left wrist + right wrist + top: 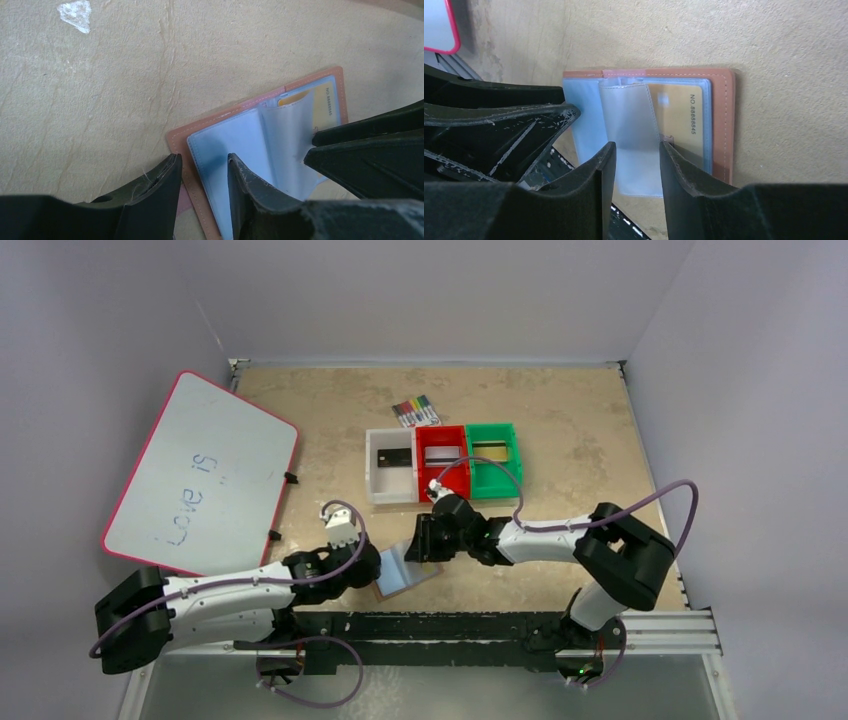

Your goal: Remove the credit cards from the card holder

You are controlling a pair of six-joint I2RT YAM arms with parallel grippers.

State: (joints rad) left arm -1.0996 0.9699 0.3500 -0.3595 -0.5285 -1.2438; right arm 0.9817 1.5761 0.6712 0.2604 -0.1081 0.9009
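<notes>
Left gripper (202, 160) part open, jaws astride the card holder's (724, 120) left edge, one off the cover, one over the empty blue pocket. Holder lies open at the tabletop's (580, 410) near edge, mid-width. Right gripper (637, 147) jaws apart around the raised clear flap (629, 115); can't tell if pinching. Gold credit card (679, 120) sits in the right pocket.

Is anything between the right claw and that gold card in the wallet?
Yes: a loose clear flap stands between the fingers of the right claw, and the gold card lies inside a clear pocket.
</notes>
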